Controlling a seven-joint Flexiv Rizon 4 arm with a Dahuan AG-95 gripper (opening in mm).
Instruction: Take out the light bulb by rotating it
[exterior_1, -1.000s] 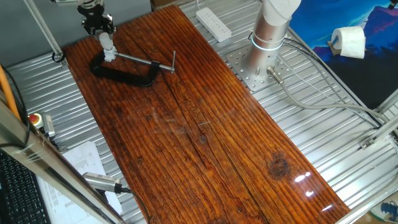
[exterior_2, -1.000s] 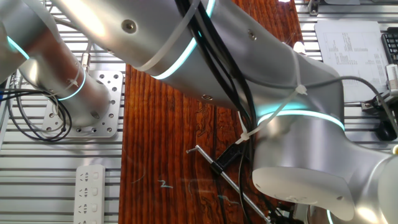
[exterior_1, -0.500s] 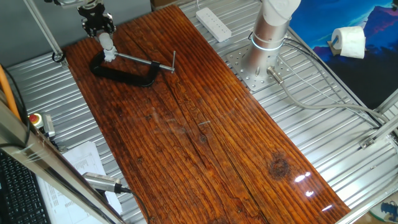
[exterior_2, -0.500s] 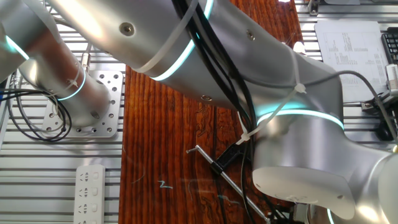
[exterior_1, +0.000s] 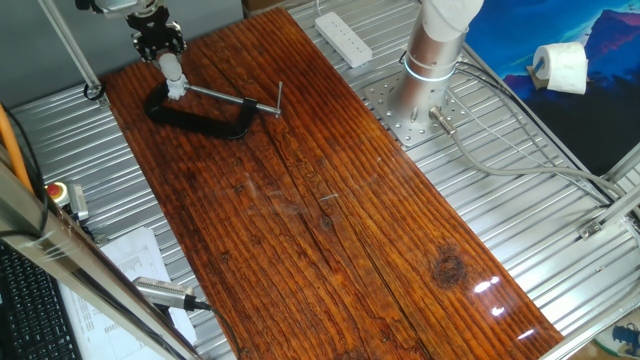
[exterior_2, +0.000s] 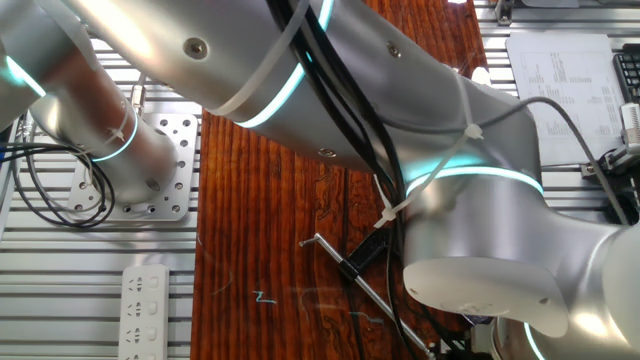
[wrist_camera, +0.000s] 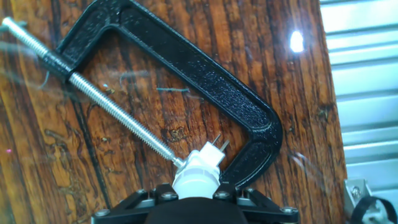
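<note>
Rotation of the wrist is what we see changing, the gripper at the same height and clenched on the light bulb. We judge unscrewing underway above the C-clamp.

The gripper hangs at the far left corner of the counter, pointing straight down, jaws closed on the bulb. The arm reaches across from its base.
</note>
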